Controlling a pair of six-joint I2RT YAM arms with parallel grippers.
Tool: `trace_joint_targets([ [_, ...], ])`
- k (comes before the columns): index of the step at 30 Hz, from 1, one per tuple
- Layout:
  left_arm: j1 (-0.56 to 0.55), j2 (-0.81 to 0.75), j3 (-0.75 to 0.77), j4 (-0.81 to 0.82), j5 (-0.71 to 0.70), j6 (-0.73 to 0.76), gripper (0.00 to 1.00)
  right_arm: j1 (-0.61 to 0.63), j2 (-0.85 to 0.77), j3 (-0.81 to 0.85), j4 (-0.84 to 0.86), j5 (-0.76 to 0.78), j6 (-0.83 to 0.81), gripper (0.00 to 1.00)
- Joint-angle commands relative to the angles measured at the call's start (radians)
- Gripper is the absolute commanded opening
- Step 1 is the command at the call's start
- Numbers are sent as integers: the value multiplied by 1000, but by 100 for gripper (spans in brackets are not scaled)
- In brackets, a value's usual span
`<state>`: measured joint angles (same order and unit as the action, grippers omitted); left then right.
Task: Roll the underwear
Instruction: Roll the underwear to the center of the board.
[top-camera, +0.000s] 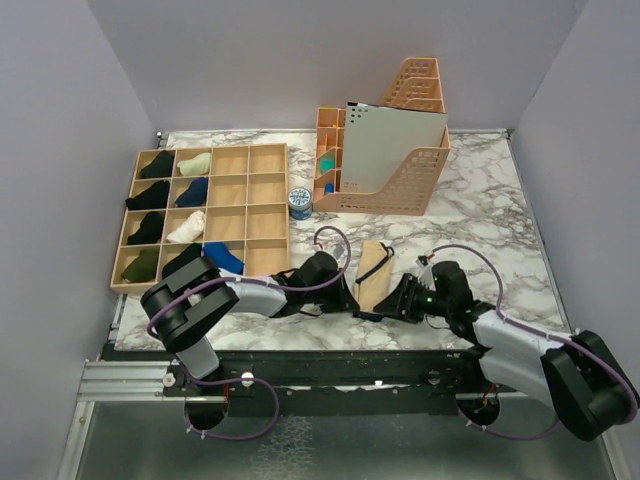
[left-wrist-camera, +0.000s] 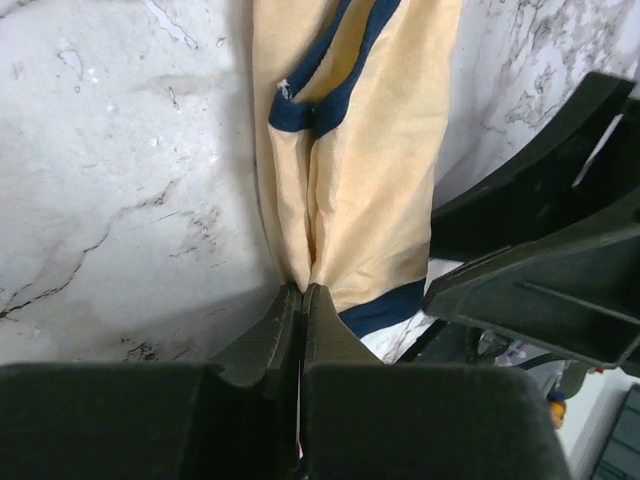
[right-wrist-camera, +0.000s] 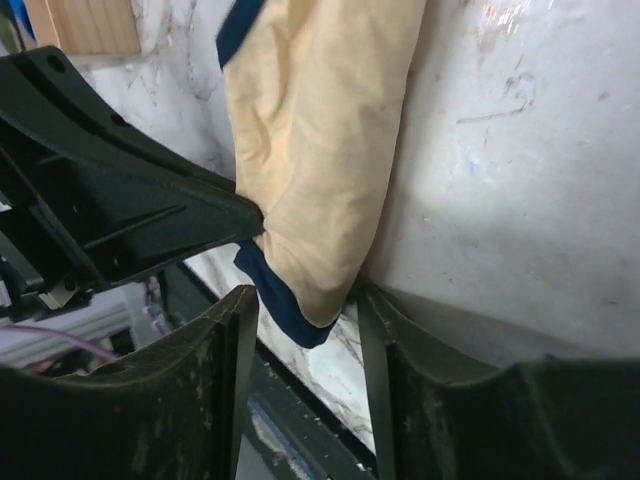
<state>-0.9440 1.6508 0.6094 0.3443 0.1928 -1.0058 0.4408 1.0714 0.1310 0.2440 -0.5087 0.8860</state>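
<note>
Setting: a robotics test cell. Indicators: plain partition walls (top-camera: 60, 100) enclosing a marble-pattern table (top-camera: 480, 200); an aluminium mounting rail (top-camera: 120, 380) along its near edge; staged props on the tabletop, namely a wooden compartment tray (top-camera: 265, 225) and peach perforated file holders (top-camera: 400, 190).

The bench (top-camera: 480, 210) is showing a white and grey marble top. A wooden box (top-camera: 265, 222) with many little rooms is sitting on its left side. A small blue and white round tub (top-camera: 299, 202) is standing just beside the box. Orange file holders (top-camera: 415, 185) are standing at the back, near the middle. The yellow underwear (top-camera: 375, 270) with dark blue edges is lying in a long strip near the front edge
</note>
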Motion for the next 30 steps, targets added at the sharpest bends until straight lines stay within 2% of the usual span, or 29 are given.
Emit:
trace_joint_targets([
  [1, 25, -20, 16, -180, -37, 114, 0, 4, -110, 52, -178, 104, -155, 52],
  [2, 40, -36, 7, -183, -18, 136, 0, 4, -142, 54, -155, 108, -176, 55],
  [4, 85, -64, 0, -214, 45, 185, 0, 9, -204, 53, -84, 137, -261, 77],
  [6, 120, -84, 3, -266, 83, 244, 0, 24, -261, 49, -15, 174, -356, 84],
  [8, 138, -92, 19, -323, 104, 305, 0, 59, -284, 54, 50, 204, -471, 85],
  [10, 154, -94, 30, -369, 134, 357, 0, 120, -280, 60, 117, 211, -613, 84],
  [12, 178, -89, 40, -400, 169, 396, 0, 193, -258, 50, 197, 247, -710, 75],
  [13, 188, -89, 42, -411, 178, 407, 0, 255, -248, 54, 204, 275, -814, 70],
  [15, 206, -96, 36, -412, 194, 417, 0, 400, -217, 62, 199, 402, -1024, 70],
  [16, 216, -98, 33, -410, 219, 430, 0, 447, -194, 42, 263, 433, -1097, 71],
  [18, 236, -95, 41, -443, 241, 462, 0, 498, -127, 30, 326, 335, -1281, 65],
  [21, 265, -87, 54, -476, 256, 496, 0, 583, 16, 5, 468, 367, -1471, 58],
  [26, 327, -93, 44, -495, 280, 519, 0, 640, 210, 1, 619, 413, -1727, 57],
  [30, 360, -87, 43, -477, 318, 519, 0, 667, 244, 3, 626, 373, -1852, 57],
])
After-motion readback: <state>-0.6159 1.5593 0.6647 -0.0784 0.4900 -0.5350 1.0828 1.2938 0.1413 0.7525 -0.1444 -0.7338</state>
